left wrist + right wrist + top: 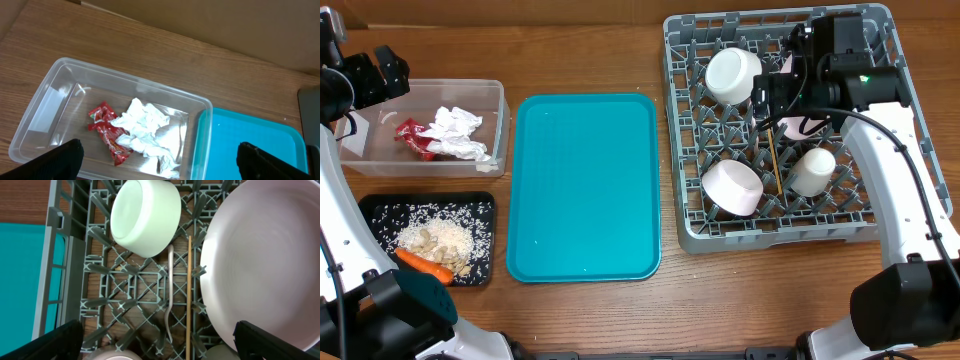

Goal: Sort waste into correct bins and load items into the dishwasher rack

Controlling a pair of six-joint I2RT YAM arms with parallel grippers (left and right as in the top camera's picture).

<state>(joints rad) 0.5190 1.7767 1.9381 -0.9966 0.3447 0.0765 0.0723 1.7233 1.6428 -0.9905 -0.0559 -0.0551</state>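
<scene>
The grey dishwasher rack point(685, 120) holds a white bowl point(733, 74), a pale pink bowl point(733, 187), a white cup point(813, 170), a wooden stick point(774, 165) and a large plate point(265, 265). In the right wrist view the fork point(169, 290) and stick point(189, 295) lie on the grid beside the white bowl point(145, 216). My right gripper point(160, 347) is open and empty above the rack. My left gripper point(160, 165) is open and empty above the clear tub point(45, 100), which holds a red wrapper point(107, 131) and white napkins point(145, 125).
The teal tray point(585, 185) lies in the middle of the wooden table. The black tray point(375, 212) at the front left holds rice grains point(450, 215), beige crumbs point(435, 240) and an orange carrot point(423, 263). The clear tub point(500, 100) stands behind it.
</scene>
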